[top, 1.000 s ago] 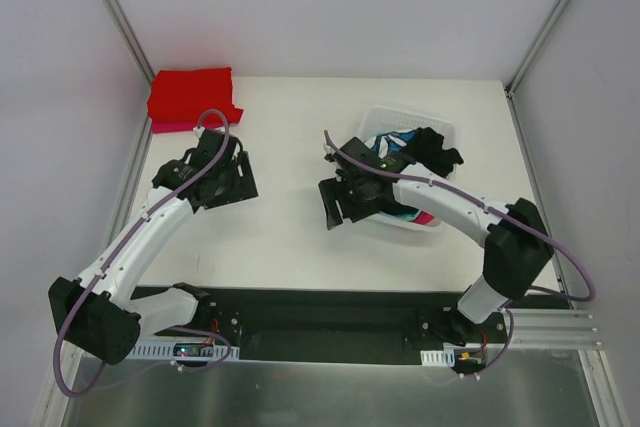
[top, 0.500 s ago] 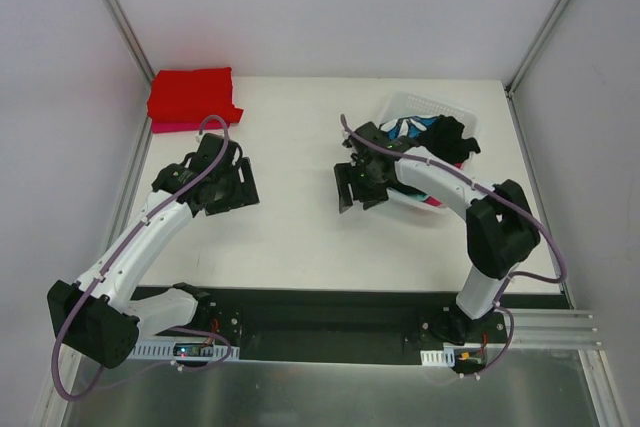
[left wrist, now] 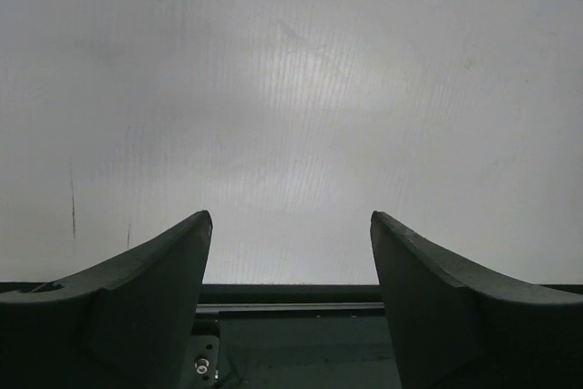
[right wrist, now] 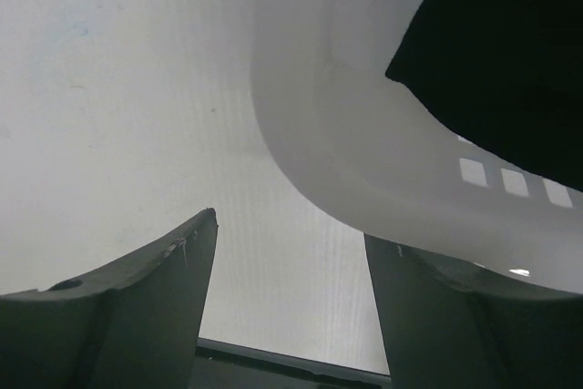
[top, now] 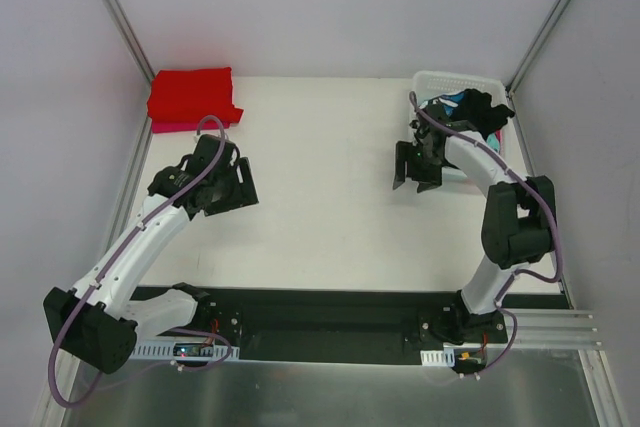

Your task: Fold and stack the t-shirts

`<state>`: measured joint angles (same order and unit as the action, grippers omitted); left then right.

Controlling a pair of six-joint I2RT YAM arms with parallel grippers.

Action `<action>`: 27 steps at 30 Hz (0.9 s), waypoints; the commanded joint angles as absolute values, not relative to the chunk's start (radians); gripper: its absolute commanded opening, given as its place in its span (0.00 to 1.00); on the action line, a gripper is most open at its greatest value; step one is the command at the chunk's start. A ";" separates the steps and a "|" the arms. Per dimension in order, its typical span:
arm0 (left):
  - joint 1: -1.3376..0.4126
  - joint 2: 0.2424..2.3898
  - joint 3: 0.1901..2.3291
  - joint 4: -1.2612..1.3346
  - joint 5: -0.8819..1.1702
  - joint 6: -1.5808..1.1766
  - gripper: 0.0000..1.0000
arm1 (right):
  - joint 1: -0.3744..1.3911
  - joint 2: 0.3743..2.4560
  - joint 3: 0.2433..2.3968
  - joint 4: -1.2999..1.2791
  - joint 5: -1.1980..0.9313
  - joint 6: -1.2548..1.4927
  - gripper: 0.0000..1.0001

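- Risk 1: the right gripper [top: 416, 175] hangs just beside the near-left corner of the white mesh basket [top: 440, 77]. In its wrist view the basket wall [right wrist: 364, 161] curves close over 1 finger. Closing here would probably catch plastic rather than cloth, and could drag or tip the basket.
- Risk 2: the black t-shirt [right wrist: 510, 52] lies heaped in the basket with a scrap of teal cloth [top: 452, 100] beside it. A pull on 1 could bring both out tangled.
- Risk 3: the folded red t-shirt [top: 190, 92] sits at the table's far-left corner on a pink layer [top: 172, 128]. A careless sweep by the left arm could knock that stack askew.
- Right gripper [right wrist: 290, 225]: jaws spread wide, nothing held. Only bare table [top: 320, 197] shows between the fingers. I cannot tell whether 1 finger touches the basket wall.
- Left gripper [top: 232, 187]: also spread wide and holding nothing. It hangs over open table, well apart from the red stack, and its wrist view [left wrist: 290, 225] shows bare surface between the fingers.
- By my reading, 2 shirts are stacked and the rest wait in the basket.
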<state>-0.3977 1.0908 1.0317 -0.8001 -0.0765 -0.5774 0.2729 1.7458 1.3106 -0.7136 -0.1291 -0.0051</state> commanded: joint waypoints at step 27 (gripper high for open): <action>-0.394 1.051 1.060 -0.847 -0.026 -0.581 0.71 | 0.139 1.683 1.681 -0.922 -0.224 -0.003 0.68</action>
<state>-0.3977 1.0618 1.0313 -0.8268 -0.0517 -0.5774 0.0181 1.8057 1.5543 -0.8513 -0.1871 -0.0147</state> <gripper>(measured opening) 0.706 0.674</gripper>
